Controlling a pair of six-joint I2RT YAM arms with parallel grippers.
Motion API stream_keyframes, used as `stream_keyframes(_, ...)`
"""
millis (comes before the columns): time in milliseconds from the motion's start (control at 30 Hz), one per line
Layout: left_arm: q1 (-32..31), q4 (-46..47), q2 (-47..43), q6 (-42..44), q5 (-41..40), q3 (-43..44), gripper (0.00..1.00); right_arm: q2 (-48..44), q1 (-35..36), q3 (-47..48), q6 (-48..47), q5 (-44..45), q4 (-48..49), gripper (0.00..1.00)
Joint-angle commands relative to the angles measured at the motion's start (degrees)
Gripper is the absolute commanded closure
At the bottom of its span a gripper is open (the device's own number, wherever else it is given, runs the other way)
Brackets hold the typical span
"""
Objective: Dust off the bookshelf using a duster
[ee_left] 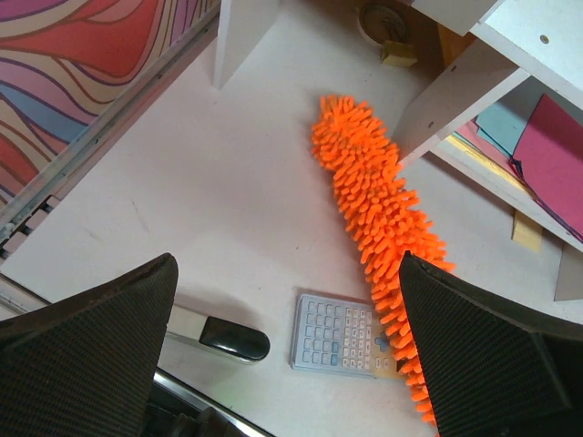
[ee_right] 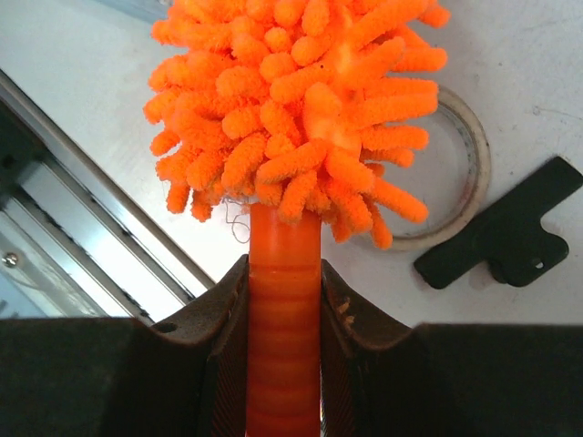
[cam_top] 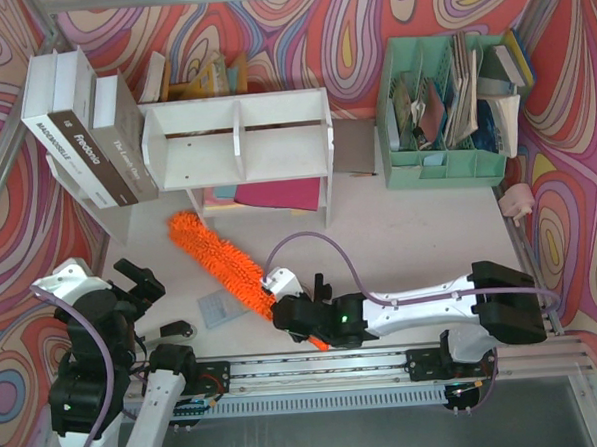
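At the far left corner of the white tabletop [cam_top: 419, 227], a stack of large white and brown hardback books [cam_top: 84, 135] leans against the small white wooden bookshelf [cam_top: 239, 136]. Close to the near left corner the left hand [cam_top: 136, 282] hangs above the tabletop with its fingers spread wide and nothing between them; its wrist view looks down between the two black pads [ee_left: 100, 355] at the duster and the calculator on the tabletop.

The bookshelf stands on legs along the far edge, a central divider splitting it into two compartments, with pink and blue sheets lying underneath it. The long fluffy bright-orange microfibre duster [cam_top: 215, 258] lies slantwise on the tabletop in front of the left compartment, its fluffy tip just beside a shelf leg and its handle pointing toward the near edge. A small grey calculator [cam_top: 218, 310] sits against the duster's left side, with a short black-tipped object [cam_top: 179, 332] near it.

At the middle of the near edge the right hand [cam_top: 293, 309] pinches the duster's ribbed orange plastic handle, both fingers pressed against it. A mint-green slotted paper organizer [cam_top: 446, 166] stands by the far right corner
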Motion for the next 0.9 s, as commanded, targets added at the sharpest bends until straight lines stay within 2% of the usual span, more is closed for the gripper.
stream_keyframes(0, 0.18, 0.30, 0.45, -0.12, -0.57, -0.46, 0.02, -1.88, -0.50, 0.16, -3.12, 1.20, -0.32, 1.00)
stream_keyframes(200, 0.18, 0.30, 0.48, -0.10, -0.57, -0.46, 0.02, -11.51, -0.52, 2.20, -8.76, 1.96, -4.30, 1.00)
stream_keyframes(433, 0.14, 0.25, 0.47, -0.18, -0.73, -0.46, 0.01, -21.92, -0.51, 3.27, -14.44, -1.39, -9.24, 1.00)
stream_keyframes(867, 0.18, 0.24, 0.50, -0.27, -1.01, -0.46, 0.02, -18.81, -0.37, 3.80, -18.38, -10.70, -10.45, 1.00)
